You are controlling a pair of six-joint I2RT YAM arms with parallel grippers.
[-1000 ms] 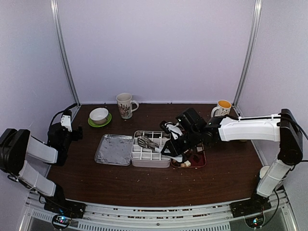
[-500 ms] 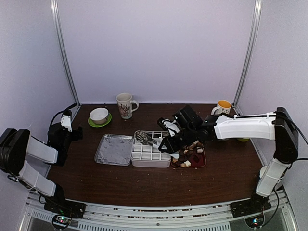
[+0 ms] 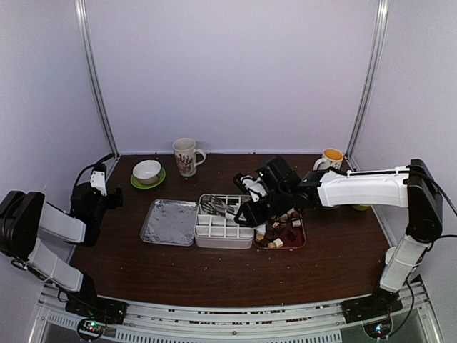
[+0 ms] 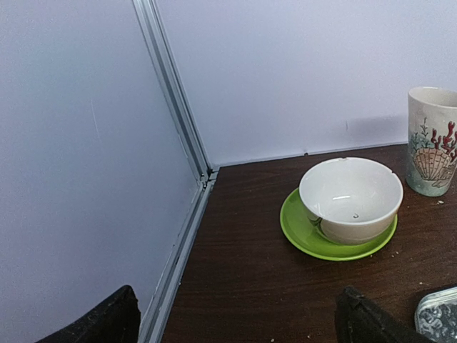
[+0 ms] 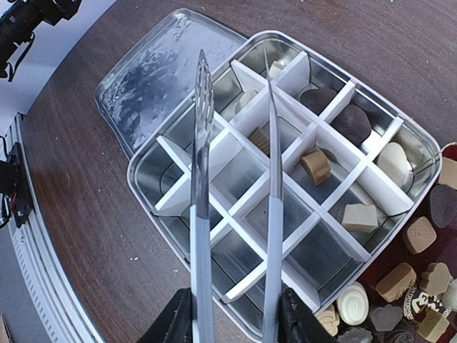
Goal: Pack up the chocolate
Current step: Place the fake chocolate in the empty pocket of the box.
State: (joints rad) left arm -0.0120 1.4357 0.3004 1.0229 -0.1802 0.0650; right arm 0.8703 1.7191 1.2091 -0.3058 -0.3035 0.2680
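Several small chocolates (image 5: 315, 166) in tan, dark brown and white lie in compartments of a divided metal box (image 5: 153, 168); more lie on the dark red tray (image 3: 282, 244) to its right, also seen in the right wrist view (image 5: 418, 234). My right gripper (image 5: 235, 314) is shut on metal tongs (image 5: 200, 179). The tongs reach out over the box with their arms spread and nothing between the tips. In the top view the right gripper (image 3: 250, 212) hovers at the box's right side (image 3: 223, 230). My left gripper (image 4: 235, 329) is open and empty, far left near the wall (image 3: 96, 187).
The box's metal lid (image 3: 169, 221) lies left of the box. A white bowl on a green saucer (image 4: 350, 200) and a shell-print mug (image 4: 432, 139) stand at the back left. A yellow-filled cup (image 3: 331, 158) stands at the back right.
My right gripper and the tongs have shifted a little left and toward the far side over the box. The left arm has not moved.
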